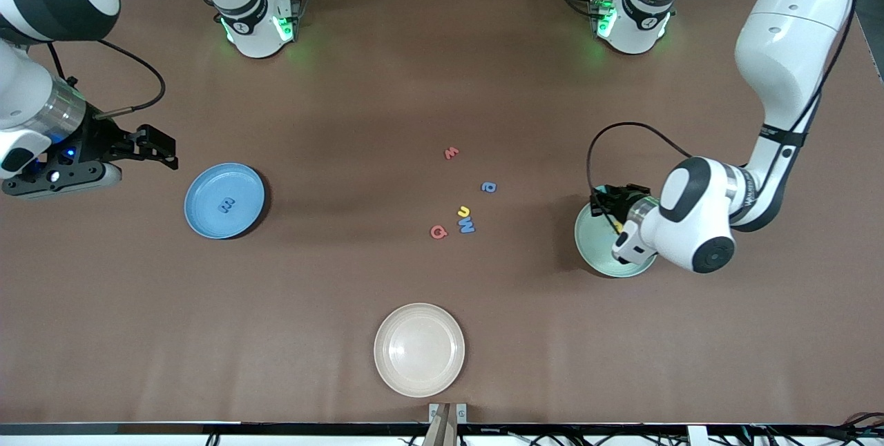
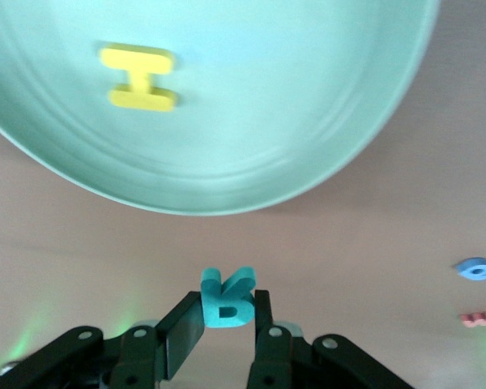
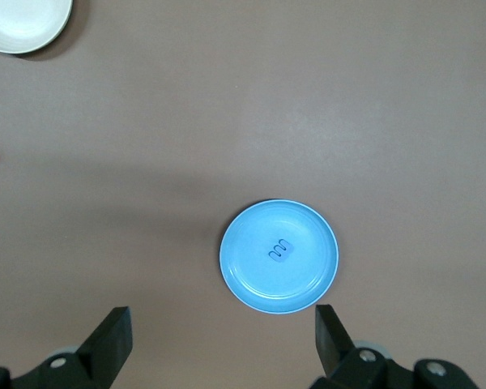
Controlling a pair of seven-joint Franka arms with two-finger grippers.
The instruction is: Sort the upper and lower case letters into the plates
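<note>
My left gripper [image 2: 227, 314] is shut on a teal letter [image 2: 225, 293] and holds it in the air just off the rim of the mint green plate [image 2: 251, 105]. A yellow H [image 2: 138, 78] lies in that plate. In the front view the left gripper [image 1: 603, 199] hangs at the plate's [image 1: 592, 242] edge. The sky blue plate [image 1: 207, 187] holds one blue letter [image 1: 226, 205]. My right gripper [image 1: 163, 150] stands open and empty above the table beside the blue plate [image 3: 251, 275]. Loose on the table are a red letter [image 1: 451, 152], a blue one [image 1: 489, 187], a yellow one [image 1: 464, 211], another blue [image 1: 467, 226] and another red [image 1: 438, 232].
A cream-white plate [image 1: 419, 349] sits near the table's front edge, nearest the front camera. The left arm's white wrist covers part of the mint plate in the front view. Bare brown tabletop lies between the two coloured plates around the loose letters.
</note>
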